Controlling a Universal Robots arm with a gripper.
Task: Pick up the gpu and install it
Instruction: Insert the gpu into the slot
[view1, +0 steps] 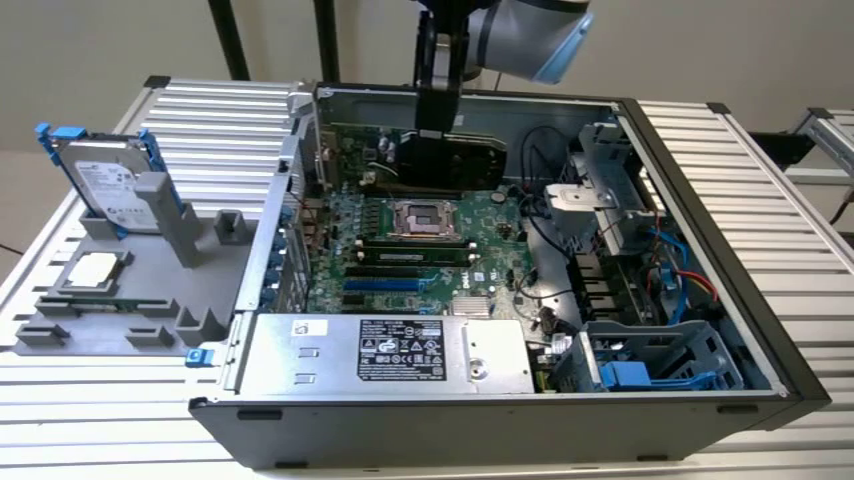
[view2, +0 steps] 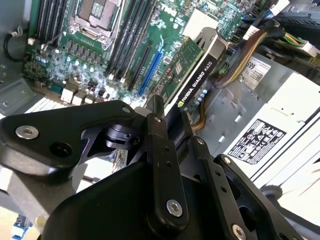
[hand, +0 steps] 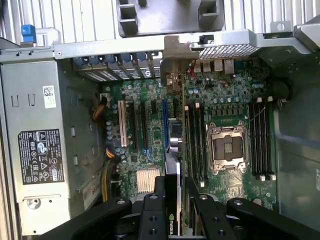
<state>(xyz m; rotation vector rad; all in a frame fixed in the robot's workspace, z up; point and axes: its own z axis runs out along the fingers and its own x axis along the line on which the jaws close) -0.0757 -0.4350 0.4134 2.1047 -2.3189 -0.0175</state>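
Currently clamping the gpu between the fingers of the gripper, jaws pressed tight on the card's edge farthest from the motherboard. Holding the card on edge, green board on one face and black cooler on the other, hanging over the motherboard inside the open case and not seated in any slot. Pointing, in the second wrist view, the card's free end toward the motherboard's blue slot, with the socket farther along the motherboard. Lining up, in the first wrist view, lengthwise with the motherboard's slots, between the blue slot and the memory slots. Hanging clear of the power supply just beside the motherboard. Touching neither the drive nor the chip, both resting on a grey stand outside the case, well apart from the motherboard.
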